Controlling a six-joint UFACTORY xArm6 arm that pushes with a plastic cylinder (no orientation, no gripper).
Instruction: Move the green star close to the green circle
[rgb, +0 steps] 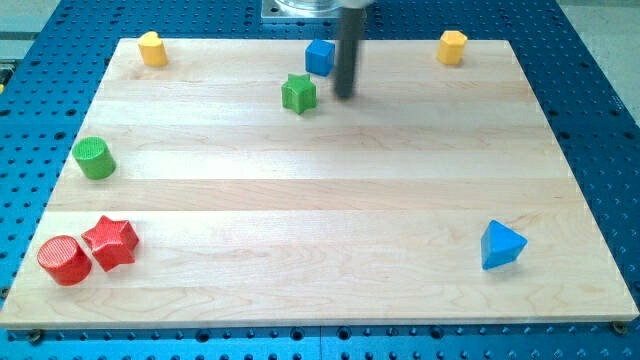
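Where smooth rod ends, my tip (345, 96) sits just right of faceted green star (298, 93); fingers: none.

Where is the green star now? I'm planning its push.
The green star sits near the view's top centre, just below-left of the blue cube, with my tip close on its right.

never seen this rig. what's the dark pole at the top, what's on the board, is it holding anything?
There is one picture, from a single camera looking down at a wooden board on a blue perforated bench. The dark pole is the end of a robot arm. It has no gripper, so it holds nothing; my tip only slides blocks along. It sits just right of the green star, below the blue cube.

At the left edge is the green circle. Bottom left are a red cylinder and red star, bottom right a blue triangle, and in the top corners two yellow blocks.
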